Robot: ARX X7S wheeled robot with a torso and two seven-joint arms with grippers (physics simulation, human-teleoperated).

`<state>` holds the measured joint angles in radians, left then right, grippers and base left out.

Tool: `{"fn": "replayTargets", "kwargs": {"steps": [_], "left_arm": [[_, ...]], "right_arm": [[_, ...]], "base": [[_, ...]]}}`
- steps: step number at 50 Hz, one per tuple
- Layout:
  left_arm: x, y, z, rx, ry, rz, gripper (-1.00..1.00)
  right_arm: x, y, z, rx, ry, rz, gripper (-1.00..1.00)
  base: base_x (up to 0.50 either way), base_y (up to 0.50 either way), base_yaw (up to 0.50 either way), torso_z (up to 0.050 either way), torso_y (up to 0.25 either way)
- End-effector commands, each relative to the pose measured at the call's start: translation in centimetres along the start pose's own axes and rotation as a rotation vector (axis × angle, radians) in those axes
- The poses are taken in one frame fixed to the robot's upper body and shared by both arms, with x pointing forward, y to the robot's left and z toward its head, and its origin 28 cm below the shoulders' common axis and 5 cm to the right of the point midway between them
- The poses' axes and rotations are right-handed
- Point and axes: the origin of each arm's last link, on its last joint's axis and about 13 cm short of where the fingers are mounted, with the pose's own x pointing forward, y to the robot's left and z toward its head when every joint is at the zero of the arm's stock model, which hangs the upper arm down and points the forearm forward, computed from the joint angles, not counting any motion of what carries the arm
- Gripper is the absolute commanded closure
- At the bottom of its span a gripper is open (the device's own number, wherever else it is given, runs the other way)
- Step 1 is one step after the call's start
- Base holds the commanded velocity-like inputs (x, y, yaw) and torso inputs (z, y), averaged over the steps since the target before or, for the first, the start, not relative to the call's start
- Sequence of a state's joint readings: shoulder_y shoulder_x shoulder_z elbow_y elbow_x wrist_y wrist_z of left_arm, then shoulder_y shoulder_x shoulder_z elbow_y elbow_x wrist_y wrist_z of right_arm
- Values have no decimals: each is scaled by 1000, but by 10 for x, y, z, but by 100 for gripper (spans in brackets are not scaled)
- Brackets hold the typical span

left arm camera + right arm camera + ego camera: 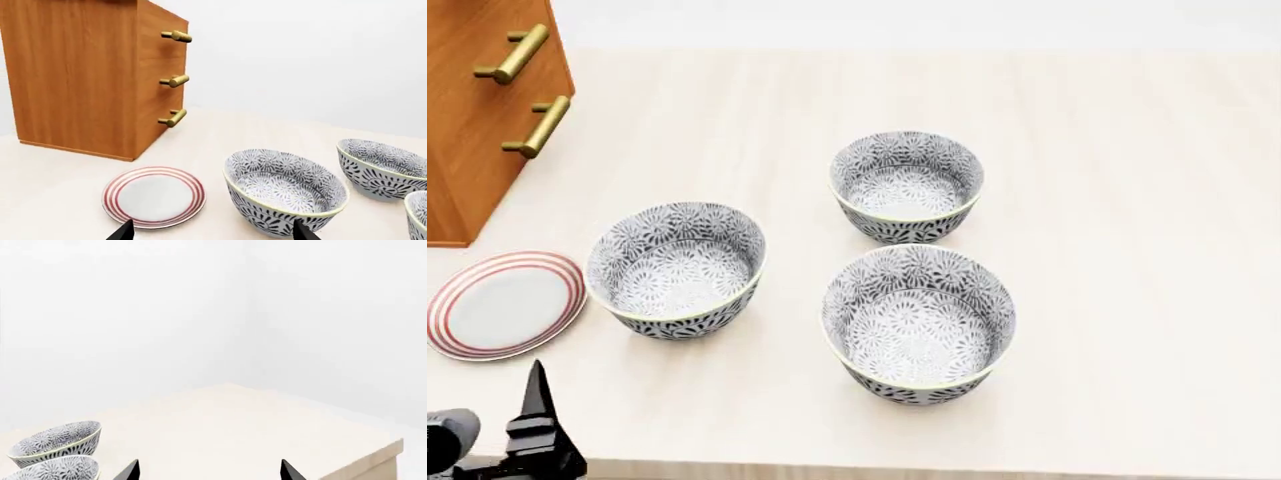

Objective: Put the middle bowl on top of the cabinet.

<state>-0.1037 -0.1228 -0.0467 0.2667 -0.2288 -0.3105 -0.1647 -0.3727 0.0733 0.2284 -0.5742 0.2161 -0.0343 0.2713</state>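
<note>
Head view, left to right. The cabinet [481,110] stood at the far left corner of the pale desk [1121,200], two brass handles [515,52] visible. Just before it lay the red-striped plate [503,304]. The left gripper [210,231] hovered low near the plate, its fingers [122,231] spread wide and holding nothing. Three patterned bowls sat upright and apart: the left bowl [677,269] beside the plate, the middle bowl [918,322] nearest the robot, the far bowl [908,186] behind it. The right gripper [209,471] showed only in its wrist view, fingers [289,472] spread, empty.
</note>
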Motion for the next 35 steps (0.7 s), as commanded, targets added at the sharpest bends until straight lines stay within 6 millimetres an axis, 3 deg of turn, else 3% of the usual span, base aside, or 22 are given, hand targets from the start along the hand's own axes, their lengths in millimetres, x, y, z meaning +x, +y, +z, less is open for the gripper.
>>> {"fn": "replayTargets", "kwargs": {"steps": [1, 7, 13, 27, 35], "left_arm": [[7, 0, 31, -59, -47, 1, -100], [11, 0, 22, -7, -37, 7, -100], [14, 0, 10, 100, -55, 35, -100], [10, 0, 15, 85, -64, 22, -100], [11, 2, 14, 77, -56, 24, -100]], "right_arm": [[-46, -57, 66, -72, -218, -249, -100], [-53, -67, 69, -102, -238, -292, -100], [-51, -65, 67, -122, -246, -295, -100], [-52, -58, 68, -125, -260, -297, -100], [-52, -53, 69, -132, -257, -293, -100]], "base": [[0, 0, 0, 0, 0], [0, 39, 0, 0, 0], [0, 486, 0, 0, 0], [0, 500, 0, 0, 0], [0, 0, 0, 0, 0]]}}
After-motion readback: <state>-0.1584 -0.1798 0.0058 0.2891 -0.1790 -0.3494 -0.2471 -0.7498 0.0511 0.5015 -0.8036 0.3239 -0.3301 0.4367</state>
